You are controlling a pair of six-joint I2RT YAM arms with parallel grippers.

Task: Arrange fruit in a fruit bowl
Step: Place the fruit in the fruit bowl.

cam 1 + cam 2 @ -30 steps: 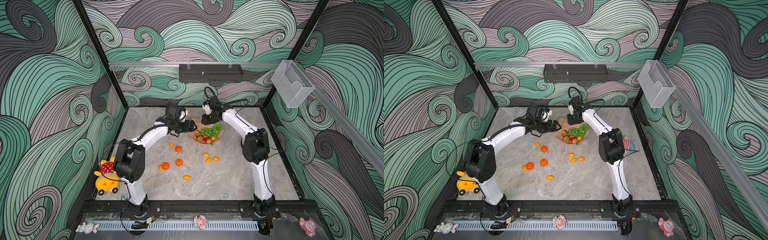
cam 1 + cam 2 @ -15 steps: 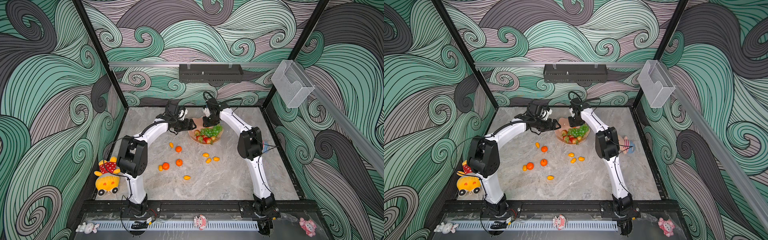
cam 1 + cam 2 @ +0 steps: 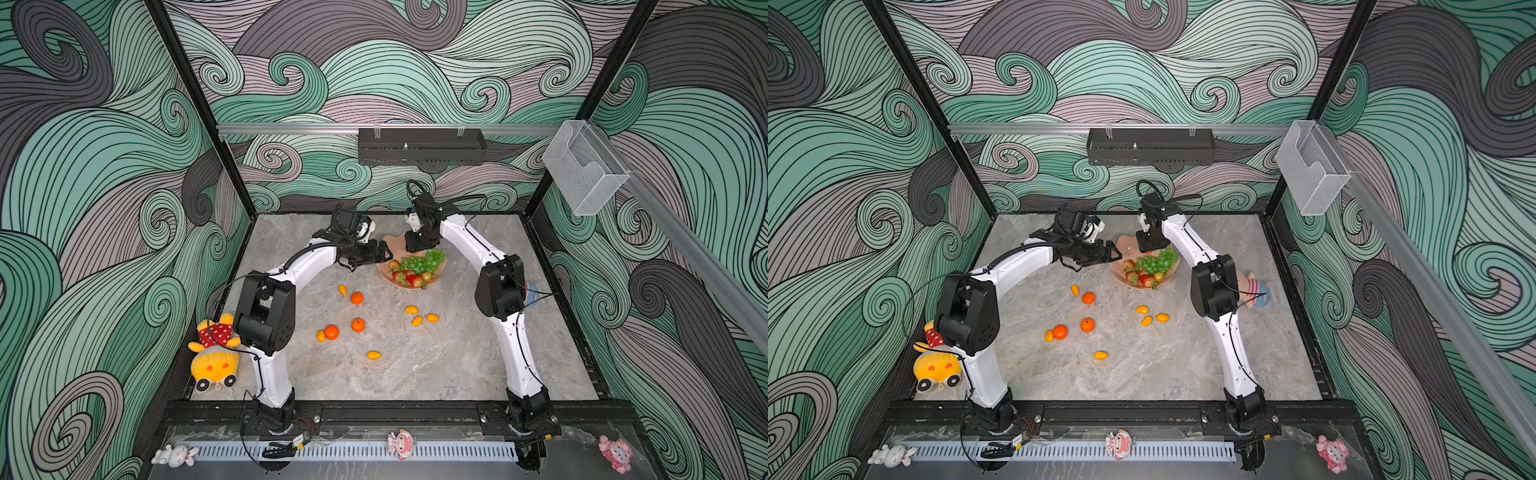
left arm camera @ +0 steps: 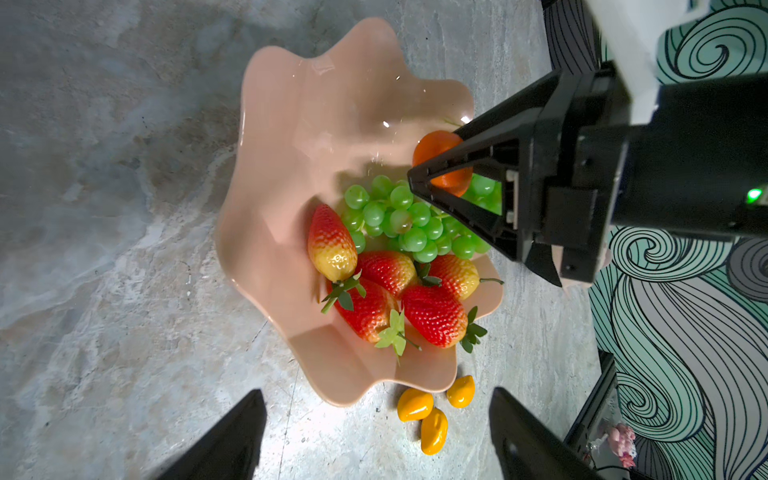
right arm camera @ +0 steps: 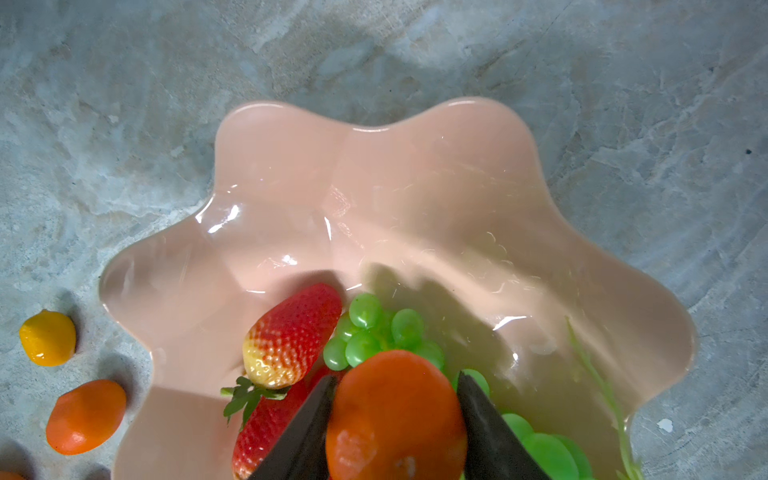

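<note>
**Tangerine poised over half-filled bowl.** A tangerine (image 5: 395,415) is gripped between the fingers of the right gripper (image 5: 397,377), which is pointed down over the bowl (image 5: 374,174). The jaws are parted only as far as the fruit is wide and are pressed against its two sides. The tangerine is held above the contents, not among them. This is judged to be so that it can be dropped onto a chosen spot without disturbing what is already arranged.

The grapes (image 4: 399,216) lie directly beneath this gripper, and the strawberries (image 4: 432,316) are packed against them on the side toward the arm bases. That half of the bowl is crowded. The bare glazed half lies between the two grippers, so a release there is thought likelier to settle than one on top of the grapes, where a round fruit could roll.

The left gripper (image 4: 376,395) is spread wide with nothing in it. It is held well above the bowl's rim, not touching it. It appears to be kept close either to steady the light bowl or simply to wait its turn.

Three more tangerines (image 3: 357,298) and six ovals (image 4: 432,415) are left on the table (image 3: 415,374), on the base side of both grippers, so the task is judged well short of finished.
</note>
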